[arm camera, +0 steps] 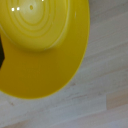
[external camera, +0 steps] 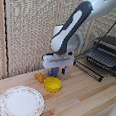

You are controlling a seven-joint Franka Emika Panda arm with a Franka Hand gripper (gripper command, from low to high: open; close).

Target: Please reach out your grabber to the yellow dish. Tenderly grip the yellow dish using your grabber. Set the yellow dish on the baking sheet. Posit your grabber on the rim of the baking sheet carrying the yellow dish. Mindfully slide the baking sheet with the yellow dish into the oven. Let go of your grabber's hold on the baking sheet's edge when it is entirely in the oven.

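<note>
Grabber (external camera: 56, 72) low over dish (external camera: 53, 84), fingers spread wide, plate (external camera: 21, 102) nearby, oven (external camera: 107, 52) and sheet (external camera: 90, 67) well apart.

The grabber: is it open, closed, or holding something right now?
Grabber: just above the yellow dish; it is open, and no grip on the dish is visible.
</note>
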